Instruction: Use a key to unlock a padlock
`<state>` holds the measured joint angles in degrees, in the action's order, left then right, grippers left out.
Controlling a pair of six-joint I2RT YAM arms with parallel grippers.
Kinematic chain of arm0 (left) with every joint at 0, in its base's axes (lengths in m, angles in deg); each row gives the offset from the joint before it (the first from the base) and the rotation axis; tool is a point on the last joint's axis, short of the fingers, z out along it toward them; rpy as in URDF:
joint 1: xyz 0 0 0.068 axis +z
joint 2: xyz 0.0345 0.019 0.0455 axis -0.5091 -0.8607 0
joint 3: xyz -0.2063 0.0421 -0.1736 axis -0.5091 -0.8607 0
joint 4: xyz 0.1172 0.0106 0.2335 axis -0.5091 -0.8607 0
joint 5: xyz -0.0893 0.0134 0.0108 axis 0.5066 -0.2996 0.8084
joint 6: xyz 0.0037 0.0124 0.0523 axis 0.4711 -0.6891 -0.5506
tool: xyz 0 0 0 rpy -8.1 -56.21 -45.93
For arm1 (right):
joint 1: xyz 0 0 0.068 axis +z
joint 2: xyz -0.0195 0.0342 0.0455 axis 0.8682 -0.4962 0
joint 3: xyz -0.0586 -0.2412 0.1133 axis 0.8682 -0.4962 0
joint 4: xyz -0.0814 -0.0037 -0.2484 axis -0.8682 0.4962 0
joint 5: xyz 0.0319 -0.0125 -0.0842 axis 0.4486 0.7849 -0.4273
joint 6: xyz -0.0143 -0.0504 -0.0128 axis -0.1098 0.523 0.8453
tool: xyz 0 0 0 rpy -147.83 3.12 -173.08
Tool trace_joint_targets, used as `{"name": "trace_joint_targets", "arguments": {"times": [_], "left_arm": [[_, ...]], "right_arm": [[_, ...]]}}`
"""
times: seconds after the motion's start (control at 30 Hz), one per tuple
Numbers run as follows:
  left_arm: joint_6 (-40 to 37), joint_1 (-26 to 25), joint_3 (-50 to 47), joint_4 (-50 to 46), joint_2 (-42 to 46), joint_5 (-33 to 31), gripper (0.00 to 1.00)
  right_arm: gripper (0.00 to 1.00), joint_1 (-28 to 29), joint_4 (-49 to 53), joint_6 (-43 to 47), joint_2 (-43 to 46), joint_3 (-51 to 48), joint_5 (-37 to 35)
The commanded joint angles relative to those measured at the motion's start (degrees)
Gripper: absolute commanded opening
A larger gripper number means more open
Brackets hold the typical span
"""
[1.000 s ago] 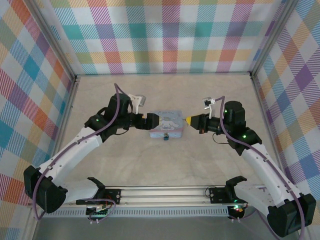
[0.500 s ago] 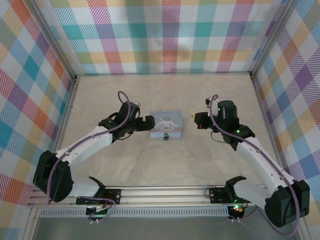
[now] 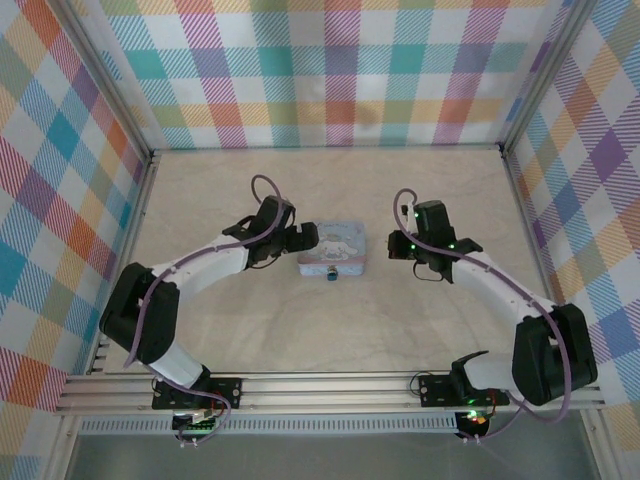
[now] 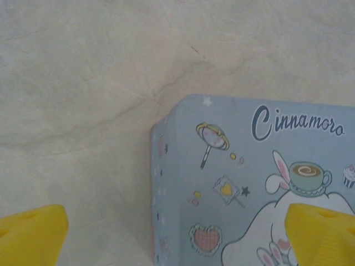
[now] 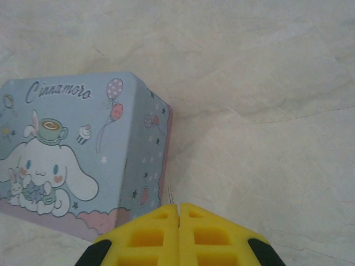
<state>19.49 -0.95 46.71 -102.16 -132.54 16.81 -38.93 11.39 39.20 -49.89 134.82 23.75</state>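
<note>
A pastel-blue cartoon box (image 3: 333, 248) lies mid-table. The padlock (image 3: 331, 273), a tiny dark piece, sits at the box's near edge. My left gripper (image 3: 305, 238) is at the box's left end, open. In the left wrist view, the left gripper (image 4: 177, 238) spreads its yellow fingertips (image 4: 30, 235) wide across the corner of the box (image 4: 249, 183). My right gripper (image 3: 397, 246) hovers just right of the box. In the right wrist view, the right gripper (image 5: 178, 209) is shut on the key (image 5: 171, 195), a thin metal sliver poking out of the tips beside the box's wall (image 5: 147, 166).
Checkered walls (image 3: 330, 70) close the table in at the back and both sides. An aluminium rail (image 3: 330, 390) runs along the near edge. Bare marbled tabletop (image 3: 330, 330) lies in front of the box and behind it.
Both arms have dropped lower and folded in. The right gripper drew back a little from the box's right end. The left gripper stays at the left end. Neither gripper's opening changed.
</note>
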Motion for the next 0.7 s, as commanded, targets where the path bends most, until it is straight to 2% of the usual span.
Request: {"name": "trace_joint_targets", "arguments": {"times": [0.0,0.37,0.67], "left_arm": [[0.39,1.12,3.13,3.47,-2.49,1.60,1.00],[-0.07,1.67,10.80,4.19,-11.14,7.23,1.00],[-0.08,1.67,15.43,6.04,-15.79,13.54,0.98]], "right_arm": [[0.00,0.89,-2.41,1.03,-2.67,2.29,-0.85],[0.00,4.63,-3.27,0.94,-11.18,5.34,-0.24],[0.00,7.39,-0.96,0.02,-9.44,3.68,0.20]]}}
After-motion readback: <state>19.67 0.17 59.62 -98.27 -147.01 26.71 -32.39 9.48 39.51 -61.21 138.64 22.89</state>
